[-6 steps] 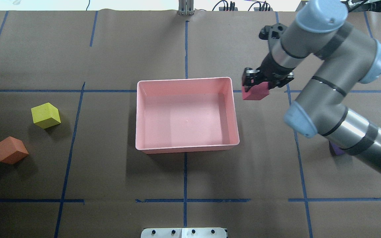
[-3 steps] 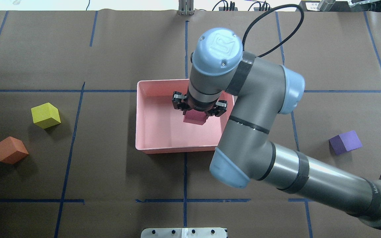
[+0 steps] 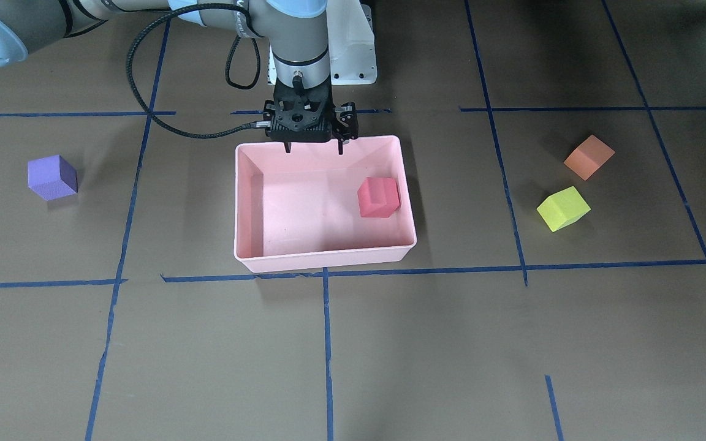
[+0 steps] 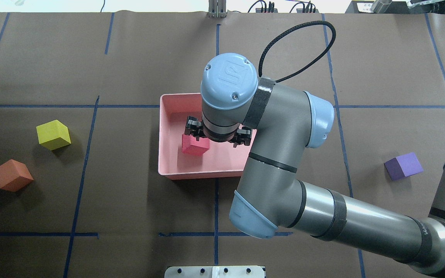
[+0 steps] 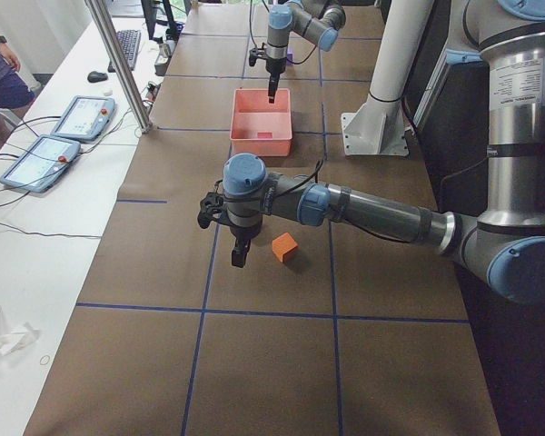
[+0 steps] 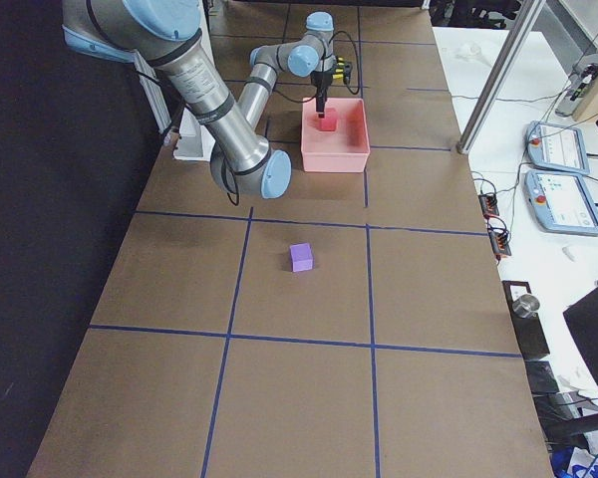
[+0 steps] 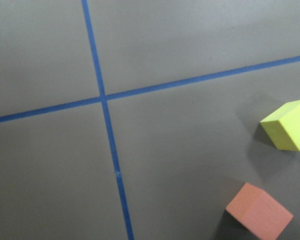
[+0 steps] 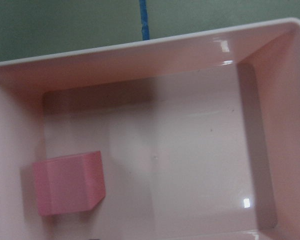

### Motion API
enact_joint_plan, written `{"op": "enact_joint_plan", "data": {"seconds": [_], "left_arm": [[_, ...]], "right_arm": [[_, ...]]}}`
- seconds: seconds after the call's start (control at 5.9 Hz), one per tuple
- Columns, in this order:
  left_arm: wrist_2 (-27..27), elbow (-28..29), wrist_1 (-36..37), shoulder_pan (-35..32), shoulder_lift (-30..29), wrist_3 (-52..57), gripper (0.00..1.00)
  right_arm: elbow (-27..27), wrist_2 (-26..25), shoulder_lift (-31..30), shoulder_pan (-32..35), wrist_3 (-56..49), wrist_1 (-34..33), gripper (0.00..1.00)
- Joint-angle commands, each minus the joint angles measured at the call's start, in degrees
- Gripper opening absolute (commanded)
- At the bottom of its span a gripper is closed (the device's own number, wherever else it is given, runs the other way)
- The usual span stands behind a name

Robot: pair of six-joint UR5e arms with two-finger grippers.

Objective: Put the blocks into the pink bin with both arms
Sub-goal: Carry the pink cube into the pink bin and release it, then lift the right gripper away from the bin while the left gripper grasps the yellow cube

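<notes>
Though matte, cube (image 3: 379,197) (red-pink) in glossy bin (image 3: 322,258)

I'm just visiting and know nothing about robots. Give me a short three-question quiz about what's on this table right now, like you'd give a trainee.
1. Multiple choice: which one lies inside the pink bin? A the purple block, B the red-pink block, C the orange block.
2. True or false: the right claw is gripping a block.
3. Count: how many blocks sit on the table outside the bin?

Key: 1 B. 2 False: it is open and empty, above the bin's edge. 3 Three.
</notes>
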Motion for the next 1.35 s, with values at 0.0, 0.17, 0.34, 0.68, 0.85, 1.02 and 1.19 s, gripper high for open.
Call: {"op": "enact_joint_plan", "data": {"seconds": [0.0, 0.17, 0.34, 0.68, 0.85, 1.02, 1.19], "left_arm": [[1.1, 0.4, -9.7, 8.0, -0.3, -27.4, 1.0], [8.2, 0.4, -13.2, 14.8, -1.6, -42.0, 1.0], [14.6, 1.4, -13.4, 21.7, -6.3, -55.8, 1.0], [17.6, 7.2, -13.5, 26.8, -11.7, -60.6, 1.0], [17.6, 9.7, -13.7, 27.8, -13.3, -60.3, 1.0], [17.9, 10.9, -13.8, 28.8, -13.6, -59.8, 1.0], [17.9, 11.6, -13.8, 30.0, -13.4, -59.7, 1.0]], "right_arm": [[0.2, 7.0, -2.4, 8.1, -11.2, -0.6, 1.0], [0.2, 10.2, -6.1, 12.6, -20.8, -0.4, 1.0], [0.1, 13.1, -9.6, 18.5, -31.1, -0.3, 1.0], [-0.1, 17.6, -16.0, 28.9, -51.5, -0.3, 1.0], [-0.1, 18.4, -16.8, 29.8, -52.9, -0.2, 1.0], [0.0, 18.4, -16.9, 29.8, -52.9, -0.1, 1.0], [-0.1, 18.3, -17.1, 29.8, -52.9, -0.1, 1.0]]}}
